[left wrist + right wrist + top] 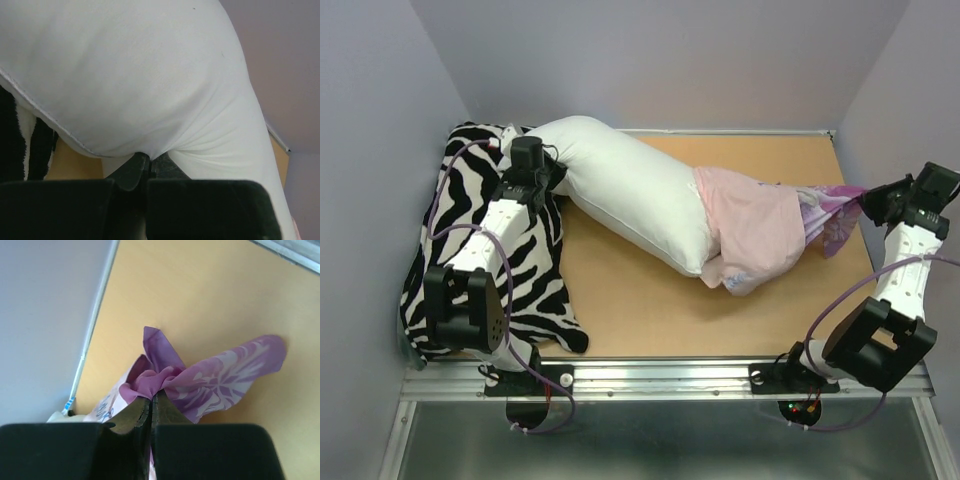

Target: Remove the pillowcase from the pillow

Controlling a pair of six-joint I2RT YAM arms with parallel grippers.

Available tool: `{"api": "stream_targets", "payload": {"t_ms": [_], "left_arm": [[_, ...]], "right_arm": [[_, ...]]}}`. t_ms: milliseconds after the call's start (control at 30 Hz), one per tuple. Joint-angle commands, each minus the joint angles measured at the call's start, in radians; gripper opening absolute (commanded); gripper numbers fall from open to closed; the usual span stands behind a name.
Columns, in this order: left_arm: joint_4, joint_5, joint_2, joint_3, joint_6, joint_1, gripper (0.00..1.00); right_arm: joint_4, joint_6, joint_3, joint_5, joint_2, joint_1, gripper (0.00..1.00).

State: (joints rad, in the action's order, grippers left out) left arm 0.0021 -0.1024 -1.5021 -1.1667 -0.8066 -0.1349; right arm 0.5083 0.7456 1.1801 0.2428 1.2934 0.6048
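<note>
The white pillow [620, 190] lies diagonally across the table, mostly bare. The pillowcase [760, 230] is bunched, pale pink side out, over the pillow's right end, its purple tail [835, 215] stretched right. My left gripper [548, 172] is shut on the pillow's far-left end; in the left wrist view the pillow [130, 75] fills the frame and its fabric is pinched at my gripper [146, 159]. My right gripper [865, 203] is shut on the pillowcase's purple end, shown in the right wrist view as the pillowcase [210, 377] gathered at my gripper [151, 399].
A zebra-striped pillow [525, 250] lies along the left side under my left arm. Grey walls enclose the table on the left, back and right. The table's metal front rail [660, 375] runs between the arm bases. The orange tabletop [640, 310] shows in front of the pillow.
</note>
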Motion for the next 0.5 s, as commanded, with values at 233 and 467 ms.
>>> {"api": "stream_targets", "payload": {"t_ms": [233, 467], "left_arm": [[0.076, 0.096, 0.022, -0.240, 0.346, -0.031, 0.00], [-0.154, 0.245, -0.226, -0.543, 0.512, -0.204, 0.00]], "right_arm": [[-0.068, -0.002, 0.208, 0.097, -0.080, 0.003, 0.01], [-0.038, -0.106, 0.271, -0.025, -0.068, -0.253, 0.01]]}}
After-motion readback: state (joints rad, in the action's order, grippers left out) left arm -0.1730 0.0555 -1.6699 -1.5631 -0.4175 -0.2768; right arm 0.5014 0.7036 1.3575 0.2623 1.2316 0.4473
